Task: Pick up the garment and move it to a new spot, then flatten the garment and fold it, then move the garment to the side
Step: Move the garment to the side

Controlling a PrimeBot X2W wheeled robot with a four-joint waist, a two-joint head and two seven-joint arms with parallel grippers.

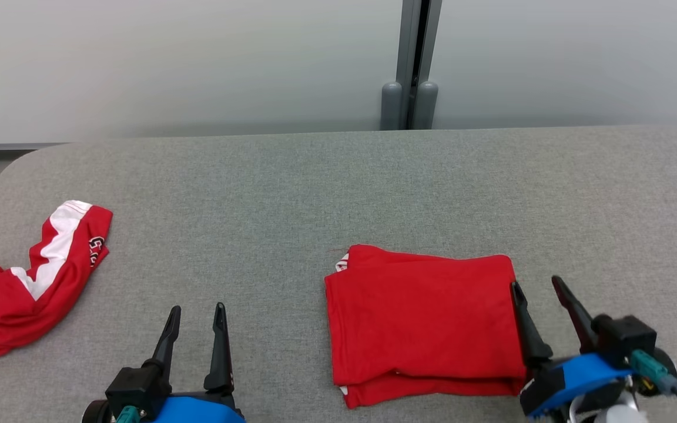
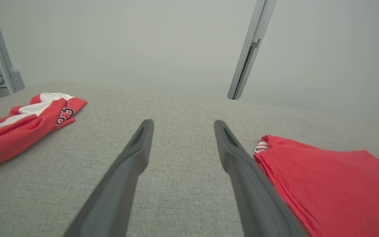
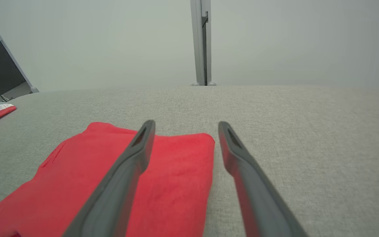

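Straddling the right-hand border of a folded red cotton garment (image 1: 421, 317), the right gripper (image 1: 535, 283) holds its two long dark fingers spread wide and grips nothing. Its left finger lies over the cloth and its right finger over bare tabletop. The left finger hovers clear of the fabric. The right wrist view shows the same gripper (image 3: 186, 122) low over the garment (image 3: 77, 177), fingers aimed at the table's far edge and leaning a little left. Its blue wrist sits over the table's near part, towards the near right corner.

The left gripper (image 1: 197, 307) is likewise spread and empty, fingers pointing at the far edge, hovering low over bare surface just left of the folded piece. The left wrist view shows this gripper (image 2: 183, 122) with the garment (image 2: 334, 184) close beside its right finger.

The folded garment rests near the middle of the grey fabric-covered table (image 1: 315, 188). Its slightly longer side runs left to right, roughly parallel to the near edge. Its stacked layers show along the near side, and a bit of striped white trim peeps out at its far left corner.

A crumpled red-and-white garment (image 1: 50, 276) lies well apart at the table's left edge. A grey metal post (image 1: 412, 64) rises behind the far edge.
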